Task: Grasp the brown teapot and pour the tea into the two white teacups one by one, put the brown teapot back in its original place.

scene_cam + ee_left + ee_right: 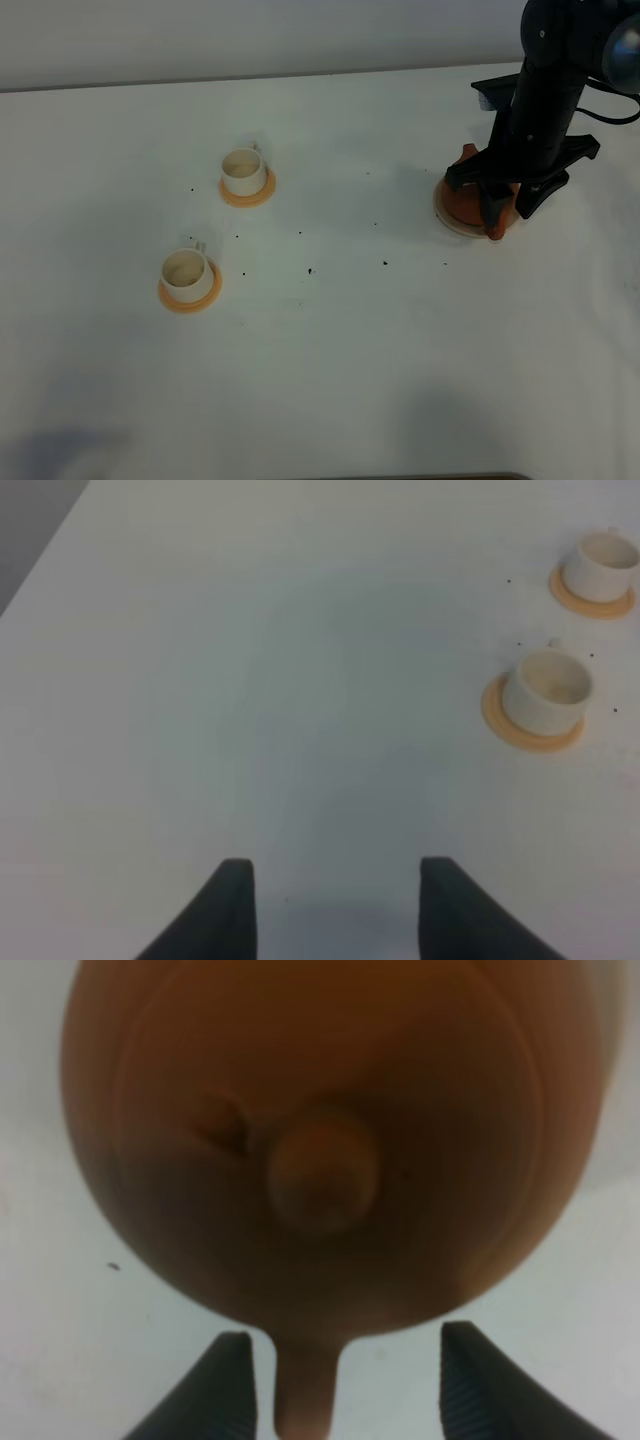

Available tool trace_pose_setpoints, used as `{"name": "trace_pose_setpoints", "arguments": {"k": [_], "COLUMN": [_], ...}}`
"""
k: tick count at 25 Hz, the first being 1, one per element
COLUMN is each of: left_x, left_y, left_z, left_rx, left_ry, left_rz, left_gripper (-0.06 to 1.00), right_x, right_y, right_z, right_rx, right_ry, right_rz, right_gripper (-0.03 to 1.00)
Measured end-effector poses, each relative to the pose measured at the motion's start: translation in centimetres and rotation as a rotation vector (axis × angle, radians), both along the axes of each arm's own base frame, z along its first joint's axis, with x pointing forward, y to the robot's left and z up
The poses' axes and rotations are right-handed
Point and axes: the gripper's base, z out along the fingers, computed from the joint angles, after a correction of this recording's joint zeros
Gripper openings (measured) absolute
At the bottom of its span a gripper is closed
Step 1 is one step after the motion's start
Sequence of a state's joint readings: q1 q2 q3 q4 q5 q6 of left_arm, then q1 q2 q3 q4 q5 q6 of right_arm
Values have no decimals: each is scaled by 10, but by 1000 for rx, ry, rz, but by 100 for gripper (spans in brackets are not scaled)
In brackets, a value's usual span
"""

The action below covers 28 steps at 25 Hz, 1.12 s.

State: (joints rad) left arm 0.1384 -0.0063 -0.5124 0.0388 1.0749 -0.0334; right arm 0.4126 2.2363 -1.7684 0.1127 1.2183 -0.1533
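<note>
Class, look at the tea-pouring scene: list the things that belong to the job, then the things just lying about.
Belong to the job:
brown teapot
pale disc under it
far teacup and near teacup, on orange saucers
right hand, part open at the teapot

Just lying about:
dark specks on the table
left hand, open, holding nothing

My left gripper (335, 880) well above the white table (250, 680), dark fingers (235, 900) spread wide, bare tabletop between them, nearer white teacup (547, 688) and farther white teacup (603, 565) off to one side, each on an orange saucer (495, 715), dark specks (518, 645) around them.
</note>
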Motion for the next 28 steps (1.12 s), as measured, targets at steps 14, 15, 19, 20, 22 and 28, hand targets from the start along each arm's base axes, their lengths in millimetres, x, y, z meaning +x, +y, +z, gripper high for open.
{"name": "trace_pose_setpoints", "arguments": {"k": [14,15,19,20,22,28], "left_x": [0,0,0,0,0,0], "left_y": [0,0,0,0,0,0], "left_z": [0,0,0,0,0,0], "left_rx": [-1,-1,-1,-1,-1,-2], "left_ry": [0,0,0,0,0,0], "left_rz": [-1,-1,-1,-1,-1,-1], "left_gripper": [38,38,38,38,38,38], "right_x": [5,5,5,5,5,4], "right_y": [2,2,2,2,2,2], "right_z": [6,6,6,6,6,4], "right_rx": [11,11,10,9,8,0], "right_ry": [-22,-22,-22,-22,-21,-6], "right_rz": [1,3,6,7,9,12], "right_gripper": [41,41,41,40,39,25]}}
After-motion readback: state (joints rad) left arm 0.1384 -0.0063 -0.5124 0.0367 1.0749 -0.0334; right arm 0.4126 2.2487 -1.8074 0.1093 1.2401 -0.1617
